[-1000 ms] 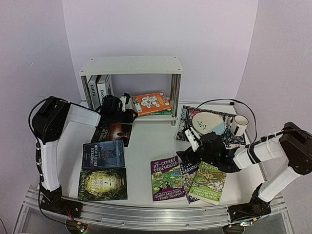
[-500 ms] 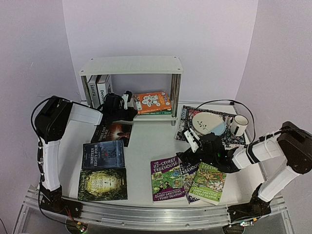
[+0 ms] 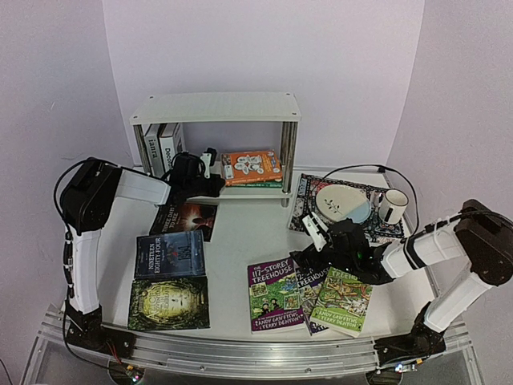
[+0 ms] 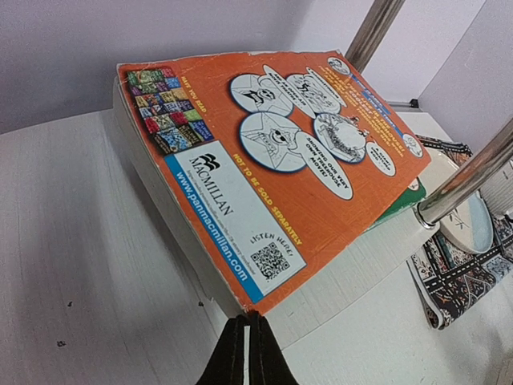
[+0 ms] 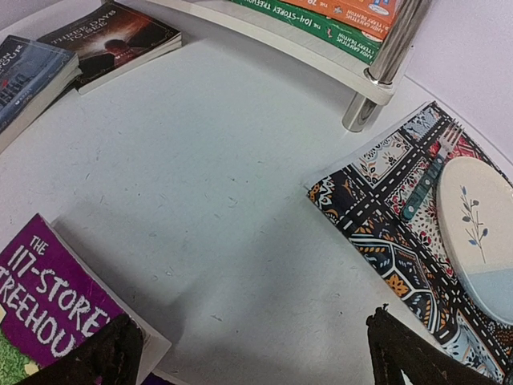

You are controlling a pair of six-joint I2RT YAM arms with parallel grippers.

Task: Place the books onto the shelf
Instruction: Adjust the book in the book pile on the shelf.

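White table (image 3: 240, 233), six books (image 3: 170, 253); shelf (image 3: 215, 107), four.

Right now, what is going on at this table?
The left of two robot arms is nudging a book on the shelf. The left gripper, shut and empty, sits at the corner of the orange book lying on its lower board. The right gripper hangs open over the table beside the purple book. Several other books lie on the table.

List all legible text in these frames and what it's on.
"MACMILLAN", "www.panmacmillan.com", "LISTEN HERE!": orange paperback, back cover.
"THE 117-STOREY TREEHOUSE": purple paperback.
"104-STOREY TREEHOU": green paperback, spine, beneath the orange one.
"NINETEEN EIGHTY-FOUR": dark blue book.
Orange cover's speech bubbles and white hardback spines: too small to read.
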